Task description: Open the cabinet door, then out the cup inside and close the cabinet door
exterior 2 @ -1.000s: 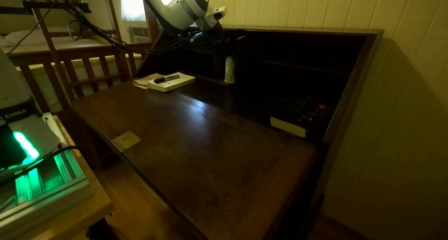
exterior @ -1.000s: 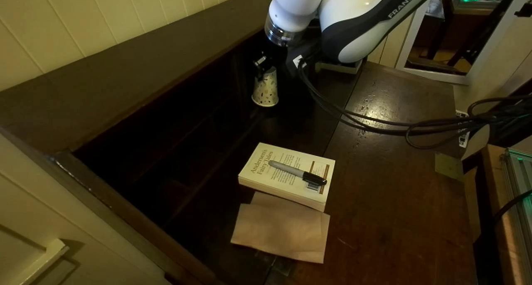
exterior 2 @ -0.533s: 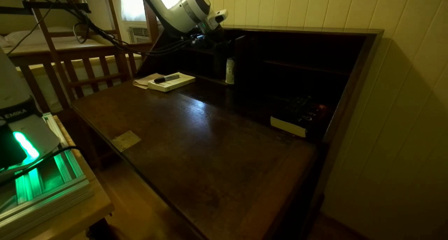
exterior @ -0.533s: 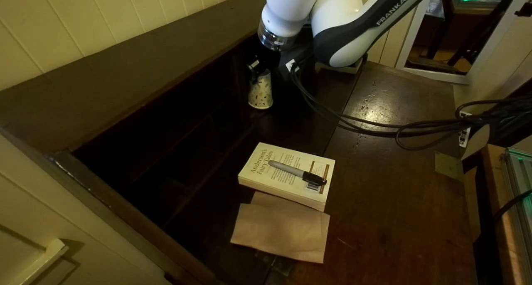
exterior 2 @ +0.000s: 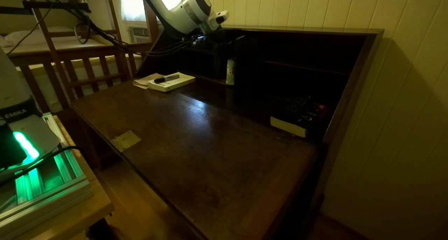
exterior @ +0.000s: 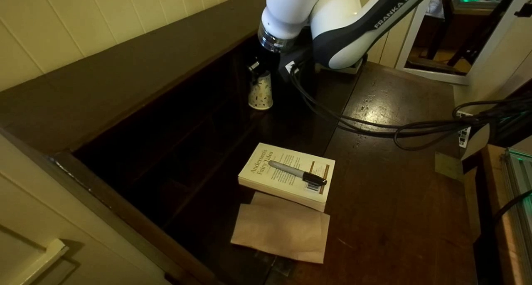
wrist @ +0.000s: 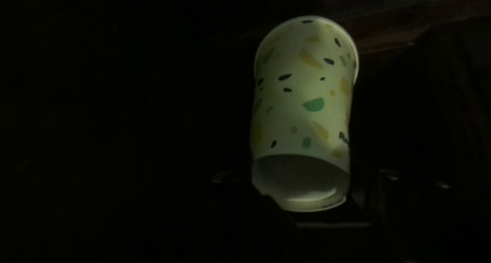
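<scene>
As the white-and-black arm (exterior: 284, 11) hangs over the desk (exterior: 386, 206), its jaws are clamped on the narrow end of a pale tapered cup (exterior: 261, 94), holding it mouth down near the dark shelves (exterior 2: 308, 68) at the back. Whether the rim touches the desk cannot be told. In the wrist view the recessed base faces the camera, yellow, green and dark flecks dot the side, and a scrap of lettering shows at one edge; the jaws themselves are mostly lost in shadow there. Well apart from the cup, a cream paperback (exterior: 280, 183), Andersen's Fairy Tales, lies flat with a grey marker (exterior: 287, 169), black-capped, resting across it. Brown paper (exterior: 280, 235) lies just beside that paperback. In an exterior view, a thick dark book (exterior 2: 299, 114) lies on the opposite side of the cup from the paperback. A brass-coloured plate (exterior 2: 126, 141) sits at the desk's edge, and a yellow panelled wall (exterior 2: 297, 9) stands behind.
</scene>
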{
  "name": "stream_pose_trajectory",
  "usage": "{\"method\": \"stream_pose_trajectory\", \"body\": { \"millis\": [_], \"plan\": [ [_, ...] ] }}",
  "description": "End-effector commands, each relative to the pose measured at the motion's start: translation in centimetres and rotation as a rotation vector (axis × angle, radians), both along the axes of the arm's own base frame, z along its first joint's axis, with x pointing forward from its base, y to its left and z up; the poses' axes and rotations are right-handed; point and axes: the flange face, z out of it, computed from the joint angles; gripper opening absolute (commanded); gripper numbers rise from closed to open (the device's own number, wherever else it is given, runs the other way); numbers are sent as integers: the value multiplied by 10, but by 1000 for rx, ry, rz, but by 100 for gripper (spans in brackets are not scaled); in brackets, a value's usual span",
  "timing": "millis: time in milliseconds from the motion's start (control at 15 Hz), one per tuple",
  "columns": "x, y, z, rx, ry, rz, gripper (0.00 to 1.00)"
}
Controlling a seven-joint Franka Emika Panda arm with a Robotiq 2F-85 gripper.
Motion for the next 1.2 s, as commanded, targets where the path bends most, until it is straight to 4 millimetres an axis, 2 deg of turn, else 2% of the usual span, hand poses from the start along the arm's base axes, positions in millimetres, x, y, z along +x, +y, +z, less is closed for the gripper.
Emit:
{"method": "stream_pose_trajectory", "body": {
  "millis": [0,200,800,1133],
  "plan": [
    [1,12,0,21,-52,33,41],
    [-7,12,-6,22,-56,55,39],
    [-23,16,-6,-23,-97,199,41],
    [-23,18,-3,-72,-120,268,43]
  ]
}}
